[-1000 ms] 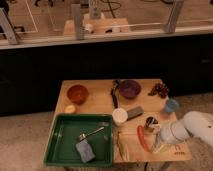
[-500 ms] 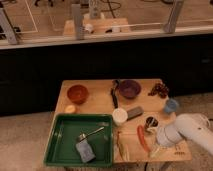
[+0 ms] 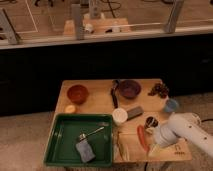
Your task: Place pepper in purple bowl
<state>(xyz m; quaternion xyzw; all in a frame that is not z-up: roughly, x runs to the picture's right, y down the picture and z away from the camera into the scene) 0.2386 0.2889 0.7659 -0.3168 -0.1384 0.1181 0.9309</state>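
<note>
Since the slender red-orange chili pepper (image 3: 142, 137) looks light, smooth and slightly soft, I'd pinch its middle across the width; my claw (image 3: 156, 136) hangs open just beside it.

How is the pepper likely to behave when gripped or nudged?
The pepper is slender, so probably light and easily shoved aside. Its slight curve suggests it would pivot rather than roll. It lies flat on the table, so the gripper, beside it, likely must pinch across its width.
</note>
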